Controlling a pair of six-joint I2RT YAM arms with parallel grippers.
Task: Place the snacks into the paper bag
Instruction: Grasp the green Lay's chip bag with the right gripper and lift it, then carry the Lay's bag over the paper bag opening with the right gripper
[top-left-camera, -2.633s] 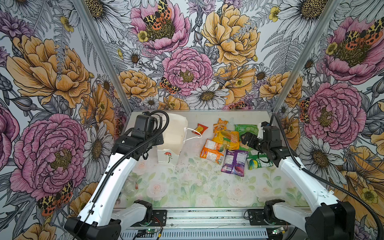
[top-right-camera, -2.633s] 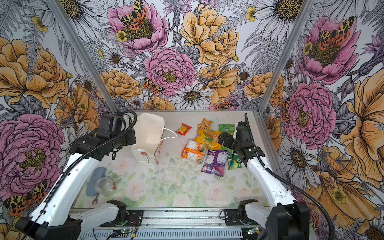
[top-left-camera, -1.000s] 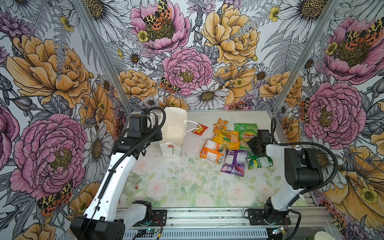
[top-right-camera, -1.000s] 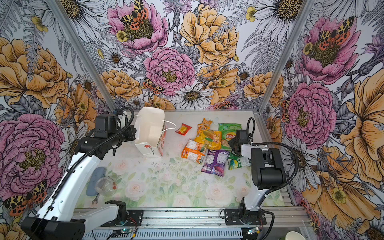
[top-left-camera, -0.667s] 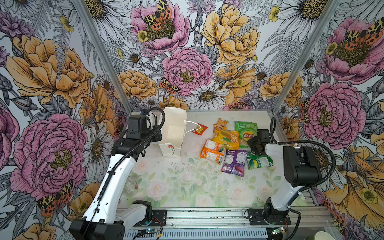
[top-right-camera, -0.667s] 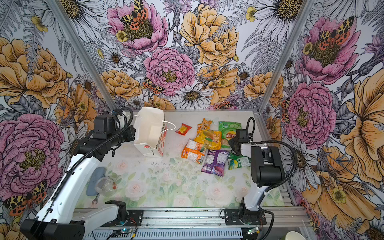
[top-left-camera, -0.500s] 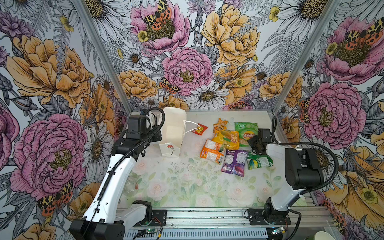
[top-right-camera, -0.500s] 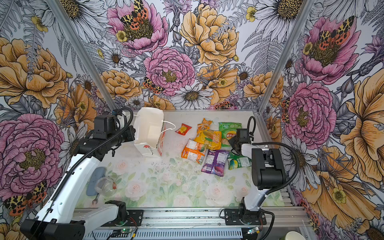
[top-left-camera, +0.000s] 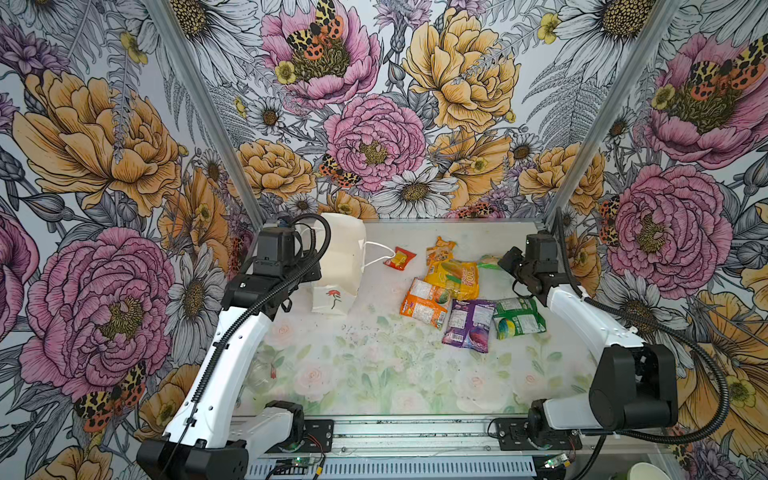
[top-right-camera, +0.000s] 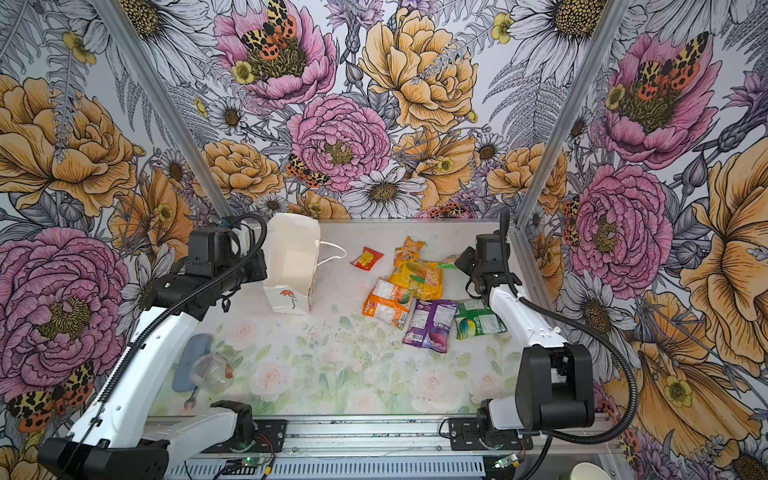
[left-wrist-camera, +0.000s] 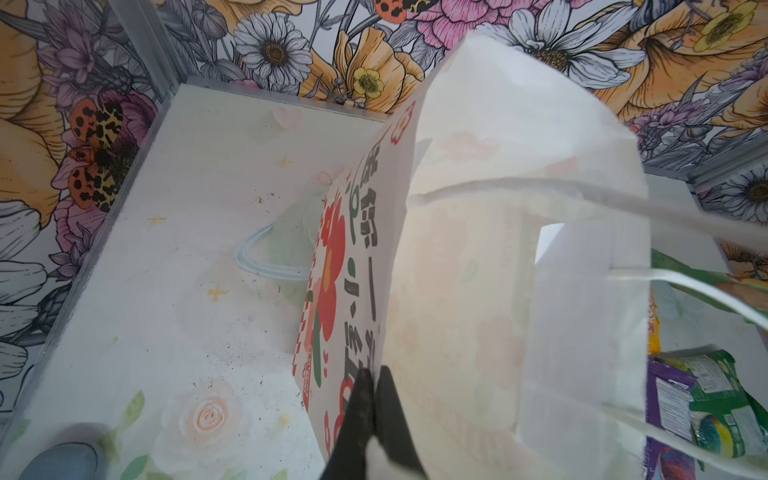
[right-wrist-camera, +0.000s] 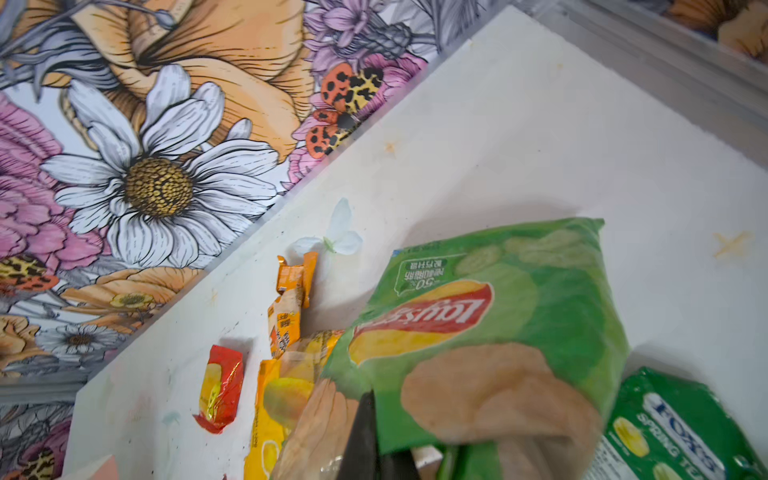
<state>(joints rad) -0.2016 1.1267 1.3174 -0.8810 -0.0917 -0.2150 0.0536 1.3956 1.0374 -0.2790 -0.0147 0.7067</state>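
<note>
One paper bag stands on the tabletop, mouth open. Left gripper is pinched shut on its rim.

Snacks: seven counted, all to the right of the bag.
- Nearest: one small red packet, just past the bag's cord handle.
- Farther right: small orange packet, yellow-orange packet, orange-white packet, purple packet, green tea packet.
- Seventh and farthest: green crisp packet, clamped in the closed right gripper.

On the camera side of the bag, under the left arm: one clear cup and one blue-grey pad.
</note>
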